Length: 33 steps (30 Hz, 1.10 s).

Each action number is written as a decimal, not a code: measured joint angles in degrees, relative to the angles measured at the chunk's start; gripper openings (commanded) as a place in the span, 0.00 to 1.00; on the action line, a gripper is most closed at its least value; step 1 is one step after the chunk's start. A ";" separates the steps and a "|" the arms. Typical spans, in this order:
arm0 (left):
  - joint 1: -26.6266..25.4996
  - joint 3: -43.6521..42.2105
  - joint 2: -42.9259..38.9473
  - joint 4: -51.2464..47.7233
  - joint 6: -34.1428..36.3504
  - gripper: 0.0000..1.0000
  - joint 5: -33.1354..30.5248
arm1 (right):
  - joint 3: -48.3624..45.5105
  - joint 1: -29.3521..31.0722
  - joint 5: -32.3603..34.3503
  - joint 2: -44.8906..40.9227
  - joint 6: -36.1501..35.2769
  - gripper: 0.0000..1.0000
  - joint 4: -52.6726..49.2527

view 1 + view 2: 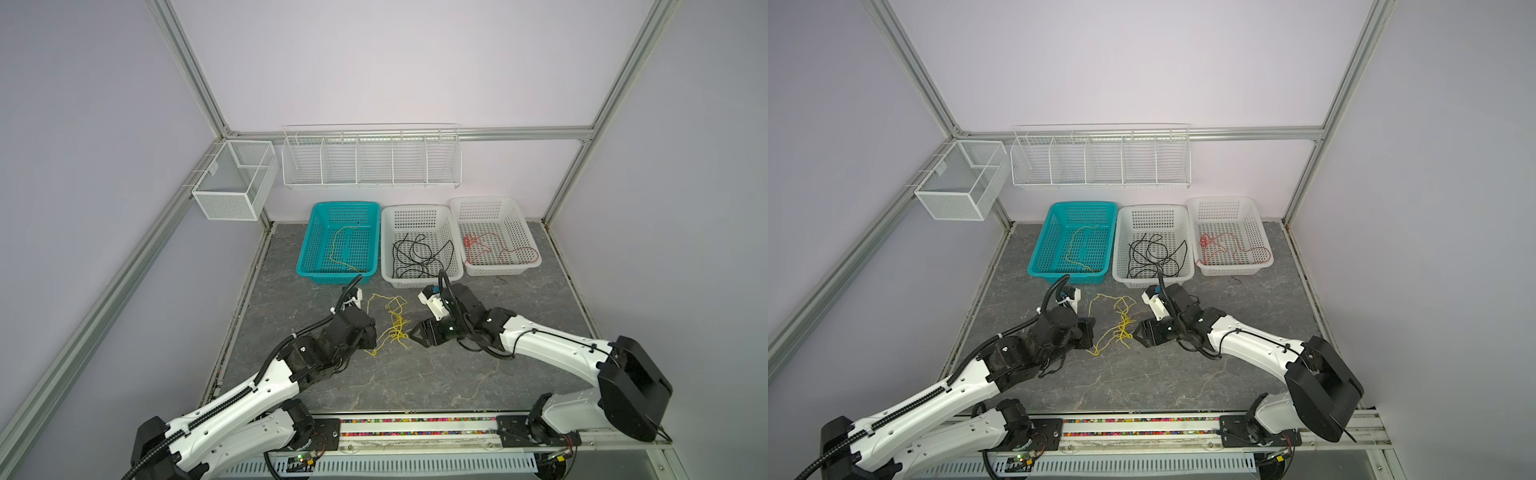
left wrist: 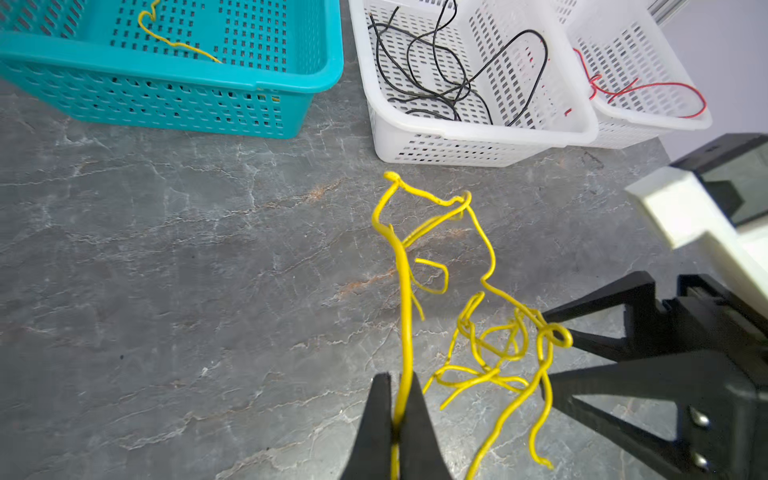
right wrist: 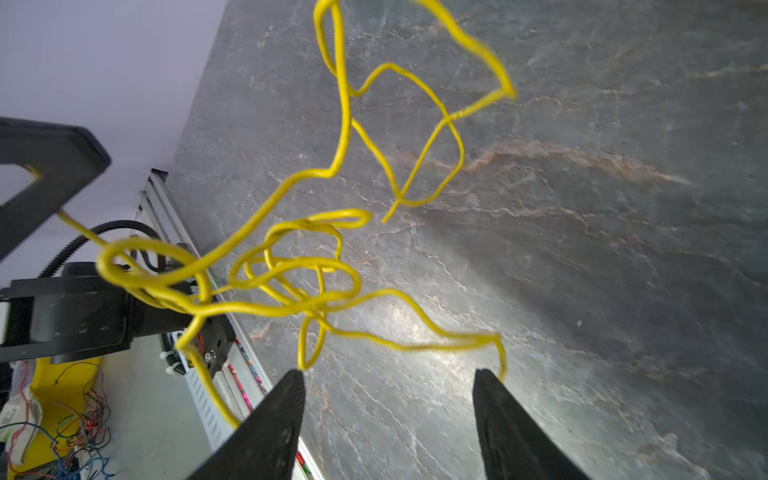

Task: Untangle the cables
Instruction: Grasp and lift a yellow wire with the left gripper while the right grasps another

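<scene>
Left gripper [image 2: 397, 379] jaws pinch one strand of yellow cables [image 1: 396, 328]; right gripper [image 3: 390, 373] jaws spread; a wrong-loop grab could tighten the knot.

At rear of table [image 1: 415, 386]: three baskets in row.
In left basket [image 1: 309, 245]: single cable [image 2: 178, 44].
In middle basket [image 1: 415, 209]: cable heap [image 2: 457, 89].
In right basket [image 1: 484, 199]: third cable [image 2: 665, 84].
On wall behind baskets: wire rack [image 1: 372, 160]; mesh box [image 1: 232, 183] left of rack.
Before left and middle baskets: cable tangle [image 2: 404, 291], between left hand [image 2: 398, 386] and right hand [image 3: 388, 370]; one strand inside left hand.
</scene>
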 measured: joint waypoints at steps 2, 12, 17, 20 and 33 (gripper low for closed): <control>0.00 0.42 -1.40 -1.03 0.11 0.00 0.02 | 0.00 1.38 -0.04 -0.98 -0.31 0.59 1.92; 0.00 4.79 -3.98 -5.25 4.35 0.00 -0.04 | -2.27 2.95 5.79 -12.52 1.11 0.59 9.35; 0.00 4.79 -5.64 -5.66 6.25 0.00 1.18 | 2.93 2.43 6.34 -9.55 3.72 0.64 7.28; 0.00 4.76 -6.73 -5.73 7.78 0.00 2.32 | 6.40 2.29 6.12 -6.36 4.98 0.67 6.19; 0.00 4.81 -14.10 -6.97 10.84 0.00 4.90 | 0.44 2.36 1.53 -4.81 -2.84 0.69 10.86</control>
